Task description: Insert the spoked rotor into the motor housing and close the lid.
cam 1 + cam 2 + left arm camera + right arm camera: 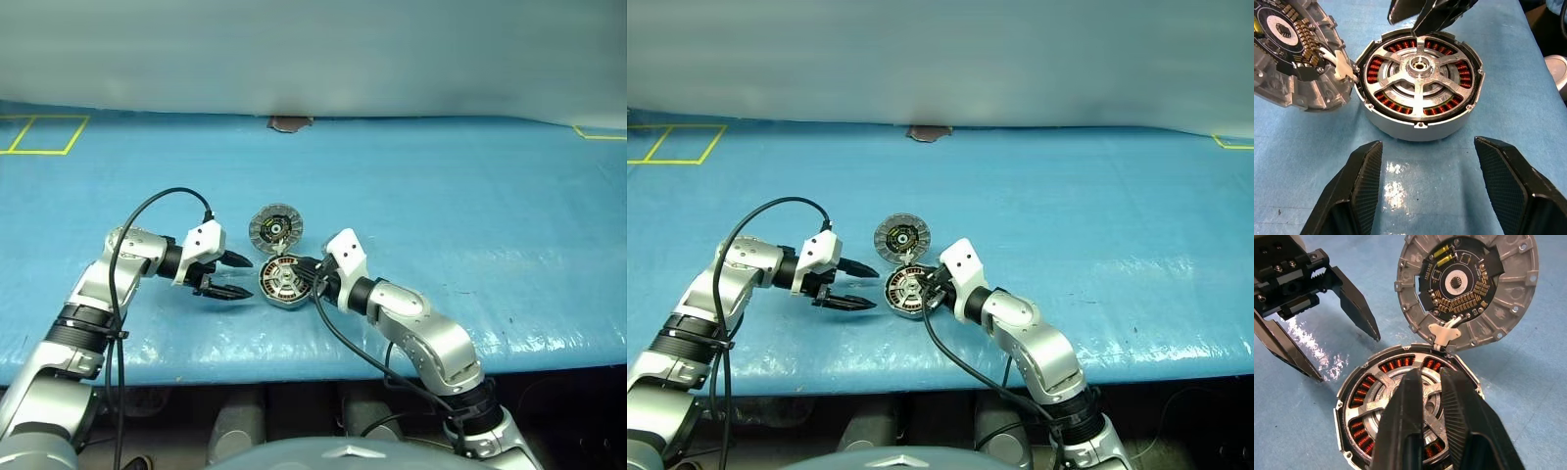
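Lid (pixel 273 227): lying open, inner face up, hinged at 12 o'clock of motor housing (pixel 283 284) with spoked rotor (pixel 1420 73) seated inside; right gripper (pixel 1431 396), fingers pressed together, over the rotor, nearer than spread, empty left gripper (pixel 235 276) at 9 o'clock.

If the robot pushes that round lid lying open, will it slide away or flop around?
The lid looks like rigid metal, so it probably won't flop. It seems tied to the motor housing by a small white link, so it would likely swing rather than slide away. Its exposed circuit parts look delicate.
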Controlling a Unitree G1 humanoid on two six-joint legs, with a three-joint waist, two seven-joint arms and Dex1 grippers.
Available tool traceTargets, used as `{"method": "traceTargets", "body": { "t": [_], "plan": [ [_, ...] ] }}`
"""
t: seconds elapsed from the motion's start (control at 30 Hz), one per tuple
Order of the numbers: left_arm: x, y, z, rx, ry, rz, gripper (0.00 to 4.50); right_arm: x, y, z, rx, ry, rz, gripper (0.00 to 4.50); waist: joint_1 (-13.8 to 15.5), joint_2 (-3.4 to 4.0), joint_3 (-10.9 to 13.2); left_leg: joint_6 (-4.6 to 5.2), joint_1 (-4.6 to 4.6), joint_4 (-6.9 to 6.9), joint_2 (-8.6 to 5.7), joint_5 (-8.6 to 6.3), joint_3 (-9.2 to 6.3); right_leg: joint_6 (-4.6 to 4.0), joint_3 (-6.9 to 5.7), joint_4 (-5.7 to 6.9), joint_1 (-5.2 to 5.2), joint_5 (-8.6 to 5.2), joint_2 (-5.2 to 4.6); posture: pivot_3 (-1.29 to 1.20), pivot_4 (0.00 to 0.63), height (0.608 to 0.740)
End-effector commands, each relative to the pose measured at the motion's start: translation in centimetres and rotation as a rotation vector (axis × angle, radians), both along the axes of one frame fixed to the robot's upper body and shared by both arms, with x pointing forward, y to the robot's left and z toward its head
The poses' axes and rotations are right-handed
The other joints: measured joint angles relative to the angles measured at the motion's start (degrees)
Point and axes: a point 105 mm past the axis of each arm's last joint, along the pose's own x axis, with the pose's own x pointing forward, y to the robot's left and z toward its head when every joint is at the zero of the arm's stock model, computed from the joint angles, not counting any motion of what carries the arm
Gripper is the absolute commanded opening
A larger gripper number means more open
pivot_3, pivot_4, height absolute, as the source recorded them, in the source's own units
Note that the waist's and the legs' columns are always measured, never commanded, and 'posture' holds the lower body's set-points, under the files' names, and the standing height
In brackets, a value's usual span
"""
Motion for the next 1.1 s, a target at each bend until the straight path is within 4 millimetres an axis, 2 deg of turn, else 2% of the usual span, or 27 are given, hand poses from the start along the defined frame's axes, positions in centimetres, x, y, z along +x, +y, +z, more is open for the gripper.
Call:
{"method": "traceTargets", "body": {
  "t": [0.03,0.17,0.33,0.4,0.57,0.77,0.83,0.93,1.1],
  "plan": [
    [0.5,-0.3,1.3,-0.015,-0.054,-0.009,3.27,0.0,0.4,1.0,0.015,-0.036,0.014,0.05,0.0,0.00,0.0,0.00,0.00,0.00,0.00,0.00,0.00,0.00,0.00,0.00,0.00,0.00,0.00,0.00,0.150,0.740],
    [0.6,-0.4,1.3,-0.015,-0.060,-0.007,3.27,-0.1,0.8,0.4,0.013,-0.010,0.024,0.05,0.0,0.00,0.0,0.00,0.00,0.00,0.00,0.00,0.00,0.00,0.00,0.00,0.00,0.00,0.00,0.00,0.150,0.740],
    [0.6,-0.4,1.2,-0.013,-0.064,-0.001,3.27,-0.5,1.4,-2.1,-0.008,0.083,0.034,0.05,-0.1,0.00,0.0,0.00,0.00,0.00,0.00,0.00,0.00,0.00,0.00,-0.01,0.00,0.00,0.00,0.00,0.150,0.740],
    [0.6,-0.4,1.2,-0.013,-0.065,0.000,3.27,-0.4,1.2,-2.6,-0.024,0.085,0.024,0.05,-0.1,-0.01,0.0,0.00,0.02,-0.01,0.00,0.00,0.00,0.00,0.00,0.00,0.02,0.00,0.00,0.00,0.150,0.740],
    [0.7,-0.3,1.2,-0.012,-0.066,0.004,3.27,-0.5,1.1,0.1,0.005,-0.011,0.038,0.05,-0.2,0.00,0.0,0.00,0.04,0.00,0.01,0.00,0.00,0.00,0.00,0.01,0.02,0.00,0.01,0.00,0.150,0.740],
    [0.8,-0.5,1.2,-0.017,-0.069,0.000,3.27,-1.0,0.8,3.9,-0.054,-0.185,0.124,0.05,-0.1,0.00,0.0,0.00,-0.02,-0.01,0.00,0.00,0.00,0.00,0.00,0.00,-0.02,0.00,0.00,0.00,0.150,0.740],
    [0.8,-0.7,1.1,-0.021,-0.070,-0.001,3.27,-1.6,0.2,4.0,-0.168,-0.235,0.196,0.05,-0.1,0.01,0.0,0.00,-0.02,0.02,0.00,0.00,-0.01,0.00,-0.01,0.00,-0.01,0.00,0.00,0.00,0.150,0.740],
    [0.8,-0.8,1.0,-0.025,-0.071,-0.002,3.27,-2.0,-1.4,2.5,-0.409,-0.267,0.295,0.05,0.2,0.01,0.0,0.00,-0.03,0.05,-0.02,0.00,0.00,0.00,-0.01,-0.06,0.02,0.00,-0.02,0.00,0.150,0.740],
    [0.8,-1.0,1.0,-0.037,-0.075,-0.001,3.27,-0.6,-2.8,2.7,-0.461,-0.279,0.246,0.05,0.0,-0.02,0.0,0.00,-0.08,0.00,0.00,0.00,0.01,0.00,-0.02,-0.08,-0.05,0.00,-0.01,0.00,0.150,0.740]
  ]
}}
